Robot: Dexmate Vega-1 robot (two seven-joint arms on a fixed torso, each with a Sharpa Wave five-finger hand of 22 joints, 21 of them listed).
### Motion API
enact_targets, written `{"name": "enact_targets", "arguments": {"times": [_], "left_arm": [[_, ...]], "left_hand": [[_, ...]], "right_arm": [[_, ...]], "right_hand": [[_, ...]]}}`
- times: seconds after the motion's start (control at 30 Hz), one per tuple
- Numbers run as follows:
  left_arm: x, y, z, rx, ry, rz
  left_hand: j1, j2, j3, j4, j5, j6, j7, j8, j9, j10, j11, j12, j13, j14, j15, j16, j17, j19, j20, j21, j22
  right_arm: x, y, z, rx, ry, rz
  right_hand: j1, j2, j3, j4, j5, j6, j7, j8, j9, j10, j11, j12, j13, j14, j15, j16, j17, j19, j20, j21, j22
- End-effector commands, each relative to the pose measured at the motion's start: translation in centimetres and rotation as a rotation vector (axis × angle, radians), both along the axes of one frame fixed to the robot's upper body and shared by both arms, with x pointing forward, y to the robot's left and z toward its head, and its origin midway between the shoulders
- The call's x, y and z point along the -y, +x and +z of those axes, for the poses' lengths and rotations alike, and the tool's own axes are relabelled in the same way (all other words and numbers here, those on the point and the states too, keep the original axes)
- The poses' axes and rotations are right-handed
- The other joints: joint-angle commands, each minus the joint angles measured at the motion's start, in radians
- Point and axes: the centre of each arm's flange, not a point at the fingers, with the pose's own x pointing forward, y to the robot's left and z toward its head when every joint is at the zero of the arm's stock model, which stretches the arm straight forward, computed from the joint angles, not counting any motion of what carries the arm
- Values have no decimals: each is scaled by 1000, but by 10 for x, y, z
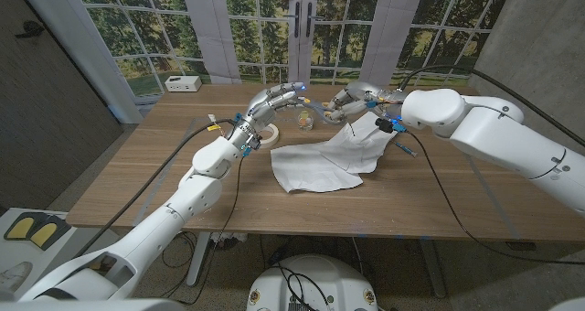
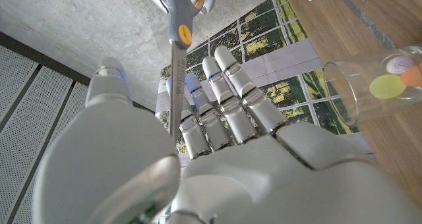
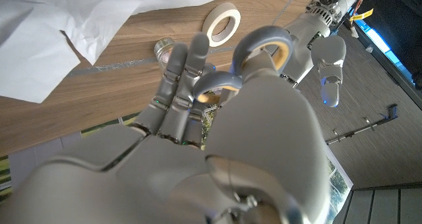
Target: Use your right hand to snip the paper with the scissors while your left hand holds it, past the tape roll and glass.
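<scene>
Wooden table (image 1: 439,201) stretches out before a wall of windows showing trees, with a white box (image 1: 183,83) on the sill side. At centre lies the paper (image 1: 320,160), a white crumpled sheet with one corner lifted toward the far edge. Just beyond the paper stand the glass (image 1: 306,121), holding small coloured bits, and the tape roll (image 1: 265,135) a little left of it. Over the paper's raised far corner, the right hand (image 1: 361,99) grips the scissors (image 3: 264,49), fingers through the grey loops. Left hand (image 1: 272,103) hovers above the tape roll, holding the tip of the scissors' blade.
</scene>
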Motion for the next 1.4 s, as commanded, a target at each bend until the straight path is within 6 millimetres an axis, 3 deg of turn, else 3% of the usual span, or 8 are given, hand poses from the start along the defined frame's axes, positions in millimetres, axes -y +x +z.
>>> {"name": "enact_targets", "arguments": {"times": [0.03, 0.07, 0.2, 0.23, 0.3, 0.47, 0.9, 1.4], "left_arm": [[-6, 4, -4, -36, -52, -78], [-6, 4, -4, -36, -46, -76], [-7, 3, -5, -35, -42, -70], [-7, 3, -5, -34, -46, -69], [-8, 3, -5, -30, -46, -66], [-11, 1, -5, -25, -47, -63], [-12, 1, -8, -22, -61, -58], [-12, 1, -8, -27, -66, -51]], "left_hand": [[7, 17, -20, 2, 13, -12, 2, -10, 3, -30, 1, -5, 2, -77, -108, -1, 3, -88, 15, -36, 8], [9, 20, -31, 5, 17, -72, 3, -24, 3, -58, 0, -7, 1, -102, -107, 3, 4, -100, 18, -42, 9], [7, 24, -52, 11, 22, -166, 1, -26, 5, -107, -1, -7, 2, -135, -106, 7, 6, -118, 23, -51, 10], [9, 31, -60, 14, 27, -123, -2, -1, 7, -105, -1, 2, 2, -142, -107, 11, 5, -118, 22, -52, 10], [9, 33, -61, 14, 28, -114, -1, 3, 8, -103, 0, 4, 2, -142, -107, 13, 5, -120, 22, -53, 10], [3, 24, -83, 18, 30, -183, 5, -21, 7, -127, 2, 1, 3, -154, -108, 13, 5, -128, 16, -59, 10], [-6, 20, -109, 22, 33, -279, 5, -28, 9, -144, 1, 2, 3, -163, -108, 14, 4, -130, 17, -63, 9], [-5, 24, -114, 23, 34, -284, 3, -20, 10, -147, 1, 4, 4, -166, -108, 14, 4, -134, 20, -65, 10]], "right_arm": [[17, 9, -2, -89, 107, 56], [18, 10, -3, -105, 122, 67], [20, 14, -4, -138, 154, 99], [21, 15, -4, -146, 165, 111], [23, 18, -5, -166, 185, 131], [27, 22, -9, -220, 238, 164], [36, 25, -14, -294, 352, 226], [40, 37, -34, -551, 624, 431]], "right_hand": [[38, 70, -2, 12, 9, -10, -4, -6, 9, 193, -211, -3, 2, 27, -153, 8, -3, -14, -99, 13, -3], [34, 74, -3, 16, 9, -12, -6, -8, 10, 190, -213, -4, 2, 26, -152, 10, -3, -18, -101, 15, -4], [27, 78, -4, 23, 8, -20, -11, -11, 16, 187, -216, -8, -2, 20, -153, 14, -5, -25, -105, 23, -8], [26, 79, -3, 24, 8, -20, -10, -12, 16, 188, -213, -9, -4, 19, -153, 15, -6, -26, -105, 24, -8], [25, 79, -3, 25, 7, -18, -13, -13, 16, 190, -214, -9, -5, 16, -153, 16, -7, -27, -105, 30, -10], [24, 80, -2, 27, 6, -19, -12, -17, 18, 184, -216, -9, -3, 11, -154, 20, -10, -31, -108, 40, -15], [24, 79, 0, 28, 5, -16, -13, -26, 17, 186, -215, -12, -12, 4, -154, 27, -17, -38, -108, 62, -25], [22, 77, 2, 29, 4, -7, -10, -39, 15, 200, -216, -16, -32, 3, -154, 41, -27, -46, -106, 95, -41]]}}
